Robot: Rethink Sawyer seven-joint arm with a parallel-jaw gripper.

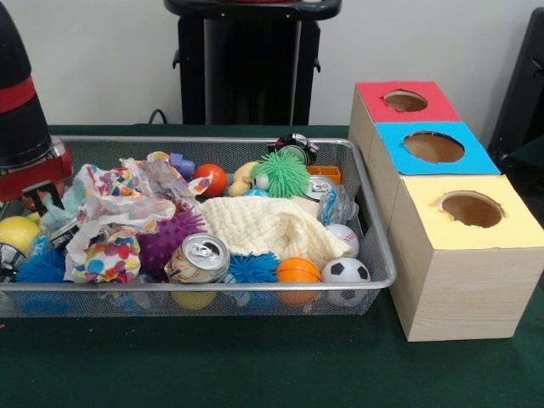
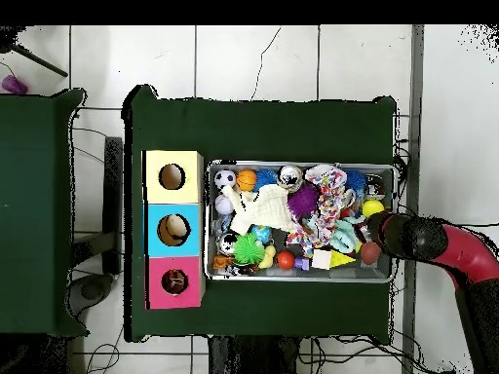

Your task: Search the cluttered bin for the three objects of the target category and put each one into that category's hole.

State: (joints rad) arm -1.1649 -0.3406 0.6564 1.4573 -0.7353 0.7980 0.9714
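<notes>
Front view first: your gripper (image 1: 38, 197) sits low at the left end of the wire bin (image 1: 374, 223), its black tips dipping in among the clutter beside the crumpled patterned paper (image 1: 110, 212) and just above the yellow ball (image 1: 17, 231), and you can't tell from here how wide it stands or whether it has hold of anything. Overhead, the arm (image 2: 439, 243) reaches in over that same end of the bin, the end away from the boxes. Moving outward, you've got a purple spiky ball (image 1: 166, 242), a tipped drinks can (image 1: 197, 257), a cream knitted cloth (image 1: 268, 225), a green fuzzy ball (image 1: 280, 172), an orange ball (image 1: 297, 270) and a soccer ball (image 1: 345, 270) packed tight. The target category isn't evident from the scene, so you can't say which three count. The holes are in the red box (image 1: 406, 102), blue box (image 1: 435, 147) and yellow box (image 1: 472, 210) beside the bin's other end; overhead, the blue hole seems to show something inside. Watch the risks: paper or cloth could snag and drag neighbours out, round balls could squirt from a pinch, and the long carry across the bin invites a drop. No label or writing on the can or elsewhere is readable.
</notes>
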